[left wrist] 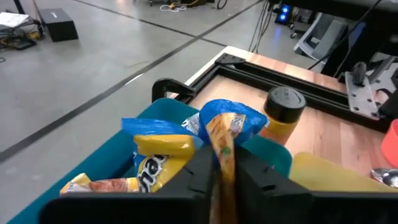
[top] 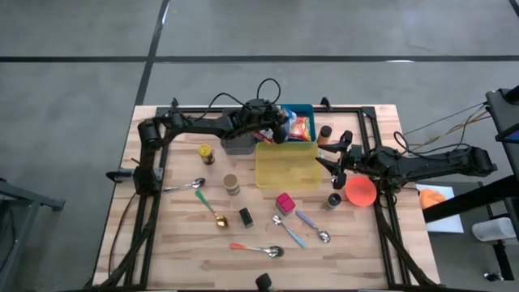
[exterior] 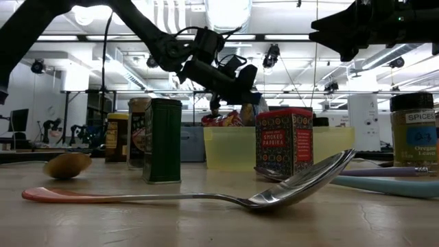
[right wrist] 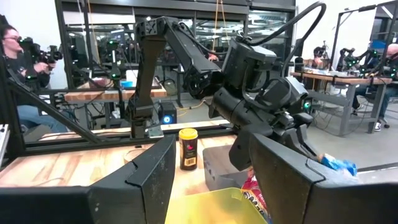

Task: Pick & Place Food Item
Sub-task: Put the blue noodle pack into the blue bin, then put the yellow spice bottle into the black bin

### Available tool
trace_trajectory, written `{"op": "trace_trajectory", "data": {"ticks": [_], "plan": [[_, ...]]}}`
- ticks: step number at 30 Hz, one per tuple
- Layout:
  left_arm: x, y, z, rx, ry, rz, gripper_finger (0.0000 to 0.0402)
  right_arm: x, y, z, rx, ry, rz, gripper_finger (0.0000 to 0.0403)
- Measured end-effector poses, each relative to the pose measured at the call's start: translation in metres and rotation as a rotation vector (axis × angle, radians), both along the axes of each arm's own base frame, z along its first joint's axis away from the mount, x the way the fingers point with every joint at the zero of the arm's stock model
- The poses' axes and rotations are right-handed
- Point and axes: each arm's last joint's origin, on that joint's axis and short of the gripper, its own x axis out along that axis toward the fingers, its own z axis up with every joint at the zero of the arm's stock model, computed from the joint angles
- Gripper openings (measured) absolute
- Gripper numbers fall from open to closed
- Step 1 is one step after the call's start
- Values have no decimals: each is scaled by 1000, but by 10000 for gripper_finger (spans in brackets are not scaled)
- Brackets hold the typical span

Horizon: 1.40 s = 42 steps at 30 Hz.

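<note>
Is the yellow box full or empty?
Empty, as far as it shows: from above, the yellow box has only bare yellow floor inside. The snack bags sit in the blue bin behind it.

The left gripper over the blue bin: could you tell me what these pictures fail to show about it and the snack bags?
- Left gripper, left wrist view: a snack bag sits between the fingers; the picture's lower edge cuts off where they meet it.
- Blue bin, high view: the arm covers part of its contents; the bags are too small to count.
- Low view: the yellow container and the spice tins hide the bin.
</note>
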Motion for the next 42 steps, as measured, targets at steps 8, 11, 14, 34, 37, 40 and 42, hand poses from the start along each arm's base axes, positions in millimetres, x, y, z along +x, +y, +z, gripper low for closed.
{"op": "trace_trajectory", "data": {"ticks": [8,11,14,34,37,40,42], "plan": [[0,-1,0,-5,-4,-19,187,0,0,0,0,0,0,203],[0,-1,0,-5,-5,-19,228,0,0,0,0,0,0,203],[0,-1,0,-5,-6,-19,261,0,0,0,0,0,0,203],[-11,-14,41,32,-28,-77,311,0,0,0,0,0,-1,203],[-17,-25,55,52,-10,-124,311,0,0,0,0,0,-1,203],[-21,-38,67,72,15,-160,311,0,0,0,0,0,-1,203],[-25,-47,78,86,10,-182,311,0,0,0,0,0,-1,203]]}}
